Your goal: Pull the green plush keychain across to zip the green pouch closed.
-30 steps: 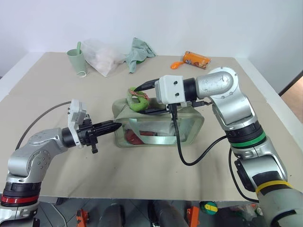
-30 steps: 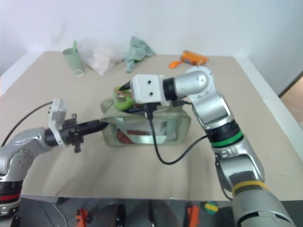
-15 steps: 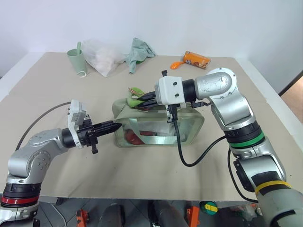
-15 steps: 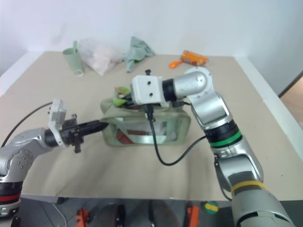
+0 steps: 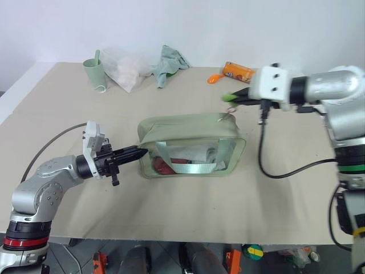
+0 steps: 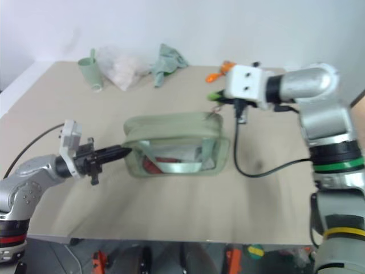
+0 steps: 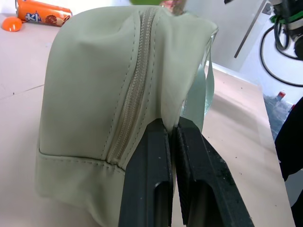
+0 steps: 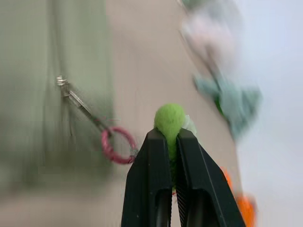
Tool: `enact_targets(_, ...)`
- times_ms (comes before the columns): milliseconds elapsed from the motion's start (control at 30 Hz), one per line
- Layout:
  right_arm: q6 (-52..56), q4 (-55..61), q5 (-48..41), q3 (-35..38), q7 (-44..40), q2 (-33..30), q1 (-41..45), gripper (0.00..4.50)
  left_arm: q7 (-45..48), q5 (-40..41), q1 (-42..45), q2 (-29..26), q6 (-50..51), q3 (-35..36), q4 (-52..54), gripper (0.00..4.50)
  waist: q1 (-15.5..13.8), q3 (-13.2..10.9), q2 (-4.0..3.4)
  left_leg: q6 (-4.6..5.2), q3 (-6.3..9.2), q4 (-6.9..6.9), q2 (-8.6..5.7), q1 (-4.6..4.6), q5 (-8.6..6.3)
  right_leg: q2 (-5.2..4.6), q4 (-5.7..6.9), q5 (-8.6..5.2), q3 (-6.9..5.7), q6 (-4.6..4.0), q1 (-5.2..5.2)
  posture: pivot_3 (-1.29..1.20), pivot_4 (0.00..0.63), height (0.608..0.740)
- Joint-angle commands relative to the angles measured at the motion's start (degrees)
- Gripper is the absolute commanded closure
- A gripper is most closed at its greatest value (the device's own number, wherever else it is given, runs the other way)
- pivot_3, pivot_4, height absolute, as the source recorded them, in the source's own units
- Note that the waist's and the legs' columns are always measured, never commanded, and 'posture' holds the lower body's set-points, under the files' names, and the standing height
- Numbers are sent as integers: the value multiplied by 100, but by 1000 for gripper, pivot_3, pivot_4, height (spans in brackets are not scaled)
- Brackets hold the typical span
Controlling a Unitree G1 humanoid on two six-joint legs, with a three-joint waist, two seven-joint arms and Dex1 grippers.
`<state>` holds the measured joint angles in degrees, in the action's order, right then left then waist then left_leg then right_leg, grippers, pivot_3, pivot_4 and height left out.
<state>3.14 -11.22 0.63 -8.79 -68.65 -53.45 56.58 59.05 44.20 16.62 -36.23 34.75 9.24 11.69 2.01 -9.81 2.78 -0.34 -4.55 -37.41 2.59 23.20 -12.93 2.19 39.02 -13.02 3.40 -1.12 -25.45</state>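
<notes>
1. Green pouch (image 5: 191, 145) lies near mid-table, clear panel facing the robot, top zipper (image 7: 134, 90) run shut along its length.
2. Left gripper (image 5: 138, 152) has its jaws pressed together on the fabric at the pouch's left end; the left wrist view shows both fingers (image 7: 150, 175) pinching a fold beside the zipper seam.
3. Right gripper (image 5: 235, 96) is raised just above the pouch's far right corner, jaws clamped on the green plush keychain (image 8: 169, 119).
4. Keychain's pink ring (image 8: 116, 145) and thin metal link run taut back to the zipper pull at the pouch's right end.
5. Along the far table edge: pale green cup (image 5: 93, 72), clear plastic bag (image 5: 126, 68), teal cloth (image 5: 170, 63), orange spoon (image 5: 213, 79), orange packet (image 5: 237, 72).
</notes>
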Motion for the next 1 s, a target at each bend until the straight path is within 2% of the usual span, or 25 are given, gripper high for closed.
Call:
enact_targets(33,-229,-439,502,311,340,-683,-164,4479,49,-45,1,34,-33,-99,-30,4500,2,0,0,0,0,0,1,-2,0,1,0,0,0,0,0,0,150,737)
enact_targets(133,-443,-996,1069,209,657,-1310,-597,4479,75,-70,44,61,-49,-126,-84,4500,-20,0,0,0,3,-4,-1,-2,1,0,1,2,-2,4,4,0,150,737)
enact_targets(200,-478,-1012,1163,116,729,-1414,-1167,4479,94,-67,63,74,-69,-148,-121,4500,-39,1,1,0,3,-6,-6,-2,1,-5,0,3,-1,6,8,0,150,737)
enact_targets(400,82,58,633,-88,832,-492,-2432,4479,72,-15,101,111,-41,-199,-164,4500,-46,7,-7,3,-1,-11,-9,-8,4,-10,1,9,4,22,13,0,150,737)
enact_targets(600,447,248,412,66,917,-36,-2547,4479,-153,55,147,114,114,-150,-196,4500,-43,12,-9,-1,5,-13,3,-23,15,4,4,16,-1,33,23,0,150,737)
enact_targets(633,528,218,325,151,911,-25,-2468,3973,-198,54,148,111,127,-134,-201,4500,-42,12,-9,-1,5,-13,5,-25,16,6,4,17,-1,34,25,0,150,737)
enact_targets(700,878,310,-113,423,711,-22,-2301,3556,-272,116,161,102,224,-83,-242,4500,-23,11,-10,-2,3,-14,5,-25,16,7,4,18,1,32,24,0,150,737)
enact_targets(767,1220,282,-476,762,794,82,-2014,2878,-291,300,193,100,408,4,-272,3768,-5,11,-10,-1,2,-13,7,-25,17,11,4,20,2,31,23,0,150,737)
enact_targets(867,1203,243,-502,884,776,-48,-2002,1868,-314,489,245,112,559,104,-180,2883,5,6,-10,-1,5,-10,12,-22,17,21,4,21,5,30,19,0,150,737)
enact_targets(933,1399,252,-704,1068,597,-165,-2025,1096,-394,568,311,122,589,189,-118,2123,4,6,-10,-2,11,-5,14,-17,16,24,2,16,1,24,17,0,150,737)
enact_targets(1000,1957,362,-1204,1378,367,-217,-2078,508,-493,555,350,111,541,279,-72,1526,0,6,-11,-2,10,-2,13,-11,15,23,2,14,2,20,12,0,150,737)
